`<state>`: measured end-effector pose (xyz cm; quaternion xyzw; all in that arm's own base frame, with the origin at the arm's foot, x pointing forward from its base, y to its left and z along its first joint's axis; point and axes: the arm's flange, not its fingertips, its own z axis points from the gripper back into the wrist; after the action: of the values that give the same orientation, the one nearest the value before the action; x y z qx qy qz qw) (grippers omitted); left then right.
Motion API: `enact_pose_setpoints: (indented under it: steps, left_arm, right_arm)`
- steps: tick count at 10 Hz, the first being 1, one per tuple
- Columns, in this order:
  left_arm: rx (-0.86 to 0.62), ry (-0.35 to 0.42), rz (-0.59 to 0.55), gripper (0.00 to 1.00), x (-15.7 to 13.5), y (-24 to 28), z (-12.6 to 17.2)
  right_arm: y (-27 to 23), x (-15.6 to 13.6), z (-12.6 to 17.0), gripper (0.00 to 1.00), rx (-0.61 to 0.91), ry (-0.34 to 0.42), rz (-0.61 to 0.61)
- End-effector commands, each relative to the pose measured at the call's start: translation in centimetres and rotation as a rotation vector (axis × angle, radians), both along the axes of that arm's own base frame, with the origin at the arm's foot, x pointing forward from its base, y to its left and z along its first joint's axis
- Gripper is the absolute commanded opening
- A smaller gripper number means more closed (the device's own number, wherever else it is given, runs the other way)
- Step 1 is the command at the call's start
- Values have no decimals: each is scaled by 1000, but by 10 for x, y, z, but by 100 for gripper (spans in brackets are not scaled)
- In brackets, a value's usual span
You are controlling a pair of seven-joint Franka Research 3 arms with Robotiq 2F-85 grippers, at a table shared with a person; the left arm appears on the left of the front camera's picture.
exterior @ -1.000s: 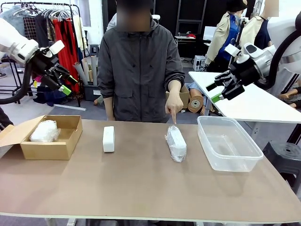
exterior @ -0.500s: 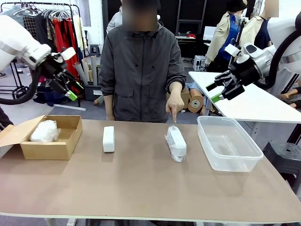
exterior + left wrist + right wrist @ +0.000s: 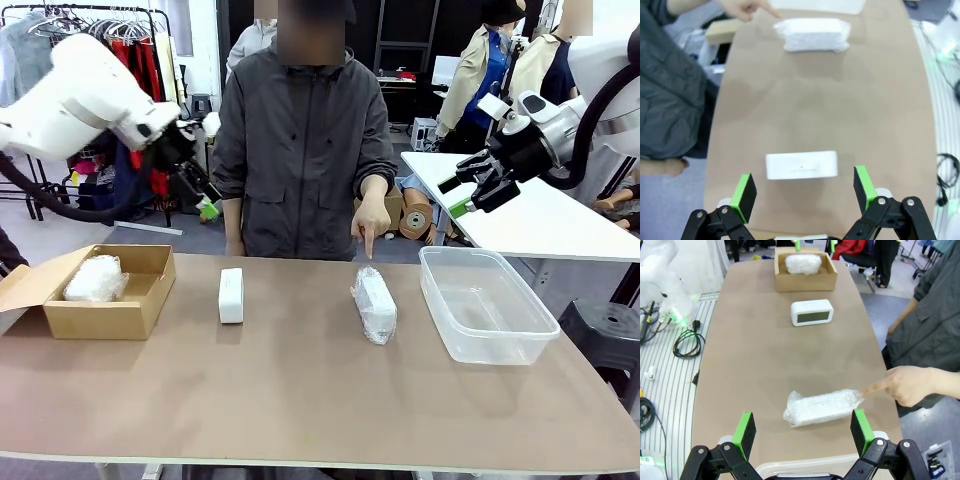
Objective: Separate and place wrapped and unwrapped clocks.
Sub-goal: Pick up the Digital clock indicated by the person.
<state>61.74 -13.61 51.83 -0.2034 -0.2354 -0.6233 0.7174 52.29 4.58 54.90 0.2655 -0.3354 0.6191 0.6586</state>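
Note:
A bare white clock [image 3: 231, 295] lies left of the table's middle, and in the left wrist view this bare clock [image 3: 801, 165] shows between my open left gripper's [image 3: 805, 192] green pads, well below them. A wrapped clock [image 3: 373, 303] in crinkly plastic lies right of centre, with the person's hand [image 3: 370, 222] pointing down at it. Another wrapped clock [image 3: 95, 278] rests in the cardboard box [image 3: 120, 315]. My left gripper [image 3: 203, 203] hangs high over the table, left of centre. High at the right, my right gripper [image 3: 468, 195] stands open, above the clear container.
A clear plastic container [image 3: 505, 340] stands at the table's right end. The person stands at the far edge in a grey jacket. A white table and clothes racks are behind. The near half of the brown tabletop [image 3: 300, 400] is bare.
My left arm has swung rightward from the far left toward the table, over the bare clock's side. The right arm, the clocks and the pointing hand have stayed put.

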Motion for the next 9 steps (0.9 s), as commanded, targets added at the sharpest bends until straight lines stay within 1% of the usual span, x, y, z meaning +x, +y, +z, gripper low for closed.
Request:
enact_pose_setpoints:
  steps: [1, 2, 3, 4, 5, 7, 8, 9]
  left_arm:
    - [105, 36, 133, 100, 17, -29, -5]
    - [150, 59, 147, 100, 22, -51, -11]
    - [168, 51, 106, 100, 26, -76, -16]
    - [149, 72, 29, 100, 31, -98, -24]
    - [139, 78, -7, 100, 36, -112, -31]
    - [95, 73, -62, 100, 41, -132, -40]
    - [130, 45, -116, 100, 41, -124, -39]
    - [112, 77, -20, 100, 27, -137, -46]
  right_arm:
    - [1, 0, 3, 100, -1, -2, 4]
    - [1, 0, 3, 100, -1, -2, 4]
    - [1, 0, 3, 100, -1, -2, 4]
    - [1, 0, 3, 100, -1, -2, 4]
    - [1, 0, 3, 100, -1, -2, 4]
    - [1, 0, 3, 100, -1, -2, 4]
    - [1, 0, 3, 100, -1, -2, 4]
    - [1, 0, 3, 100, -1, -2, 4]
